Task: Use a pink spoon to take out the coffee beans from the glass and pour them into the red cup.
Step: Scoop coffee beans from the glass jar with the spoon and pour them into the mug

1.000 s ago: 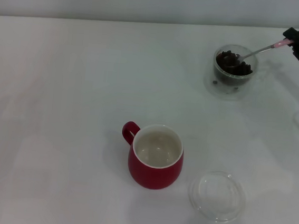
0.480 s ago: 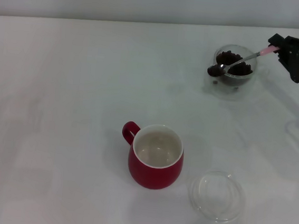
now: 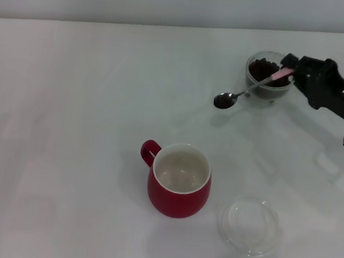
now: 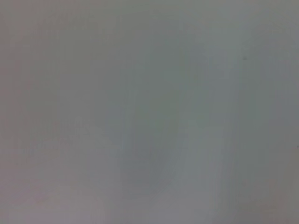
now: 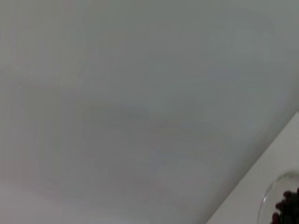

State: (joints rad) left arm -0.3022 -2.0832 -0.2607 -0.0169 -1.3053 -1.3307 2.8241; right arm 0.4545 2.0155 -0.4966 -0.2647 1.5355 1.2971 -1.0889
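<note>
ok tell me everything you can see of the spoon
The spoon is slim, with a shiny metal bowl and stem and a pale pink handle end. The right end effector grips it by the pink end. It slants down past the glass, its bowl out over the table, dark with what looks like a few beans.

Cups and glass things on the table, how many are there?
3: the red cup in the middle, the glass of coffee beans far right, and a clear dish beside the red cup.
</note>
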